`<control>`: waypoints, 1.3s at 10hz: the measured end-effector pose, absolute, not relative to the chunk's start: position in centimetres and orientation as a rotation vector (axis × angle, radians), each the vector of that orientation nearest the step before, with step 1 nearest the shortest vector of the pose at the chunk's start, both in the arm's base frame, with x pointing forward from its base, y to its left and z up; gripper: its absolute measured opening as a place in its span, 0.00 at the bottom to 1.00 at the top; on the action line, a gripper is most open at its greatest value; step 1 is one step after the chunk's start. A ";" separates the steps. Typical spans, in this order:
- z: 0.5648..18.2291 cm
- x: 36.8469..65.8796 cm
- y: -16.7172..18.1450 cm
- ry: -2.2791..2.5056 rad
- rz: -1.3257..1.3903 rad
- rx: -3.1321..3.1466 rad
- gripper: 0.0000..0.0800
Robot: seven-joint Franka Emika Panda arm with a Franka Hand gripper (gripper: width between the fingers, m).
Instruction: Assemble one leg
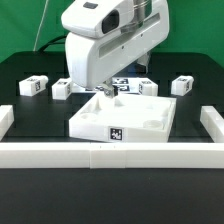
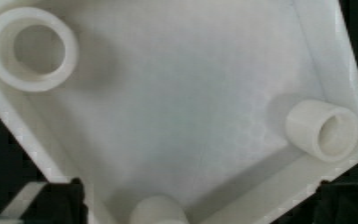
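Note:
The large white square panel (image 1: 125,118) lies in the middle of the table, recessed side up, with a tag on its front wall. Small white tagged legs lie behind it: two toward the exterior view's left (image 1: 33,86) (image 1: 62,88), one on the right (image 1: 183,85) and one behind the panel (image 1: 148,86). My gripper (image 1: 106,90) hangs over the panel's back left corner. In the wrist view the gripper (image 2: 194,206) is open and empty. Its dark fingers (image 2: 41,200) stand wide apart on either side of a corner of the panel, whose inside (image 2: 176,110) has round sockets (image 2: 34,50) (image 2: 314,125).
Long white border rails run along the front (image 1: 110,156) and both sides (image 1: 212,122) (image 1: 5,118) of the black table. The arm's white body (image 1: 105,45) hides the area behind the panel's back edge.

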State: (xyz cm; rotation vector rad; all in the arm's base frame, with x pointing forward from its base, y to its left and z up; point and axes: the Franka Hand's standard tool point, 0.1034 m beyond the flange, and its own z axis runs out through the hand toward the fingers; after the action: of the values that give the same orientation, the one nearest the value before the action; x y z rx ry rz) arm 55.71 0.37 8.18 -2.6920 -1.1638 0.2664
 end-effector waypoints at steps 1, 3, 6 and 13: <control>8.2 55.7 0.4 -1.164 0.267 -2.692 0.81; 8.2 55.7 0.4 -1.164 0.267 -2.692 0.81; 8.2 55.7 0.4 -1.165 0.266 -2.692 0.81; 6.6 52.3 2.1 -1.538 -0.099 -2.696 0.81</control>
State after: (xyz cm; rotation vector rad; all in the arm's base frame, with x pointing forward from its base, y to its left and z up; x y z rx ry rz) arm 52.28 2.10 6.60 -2.6960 -1.5381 -0.0994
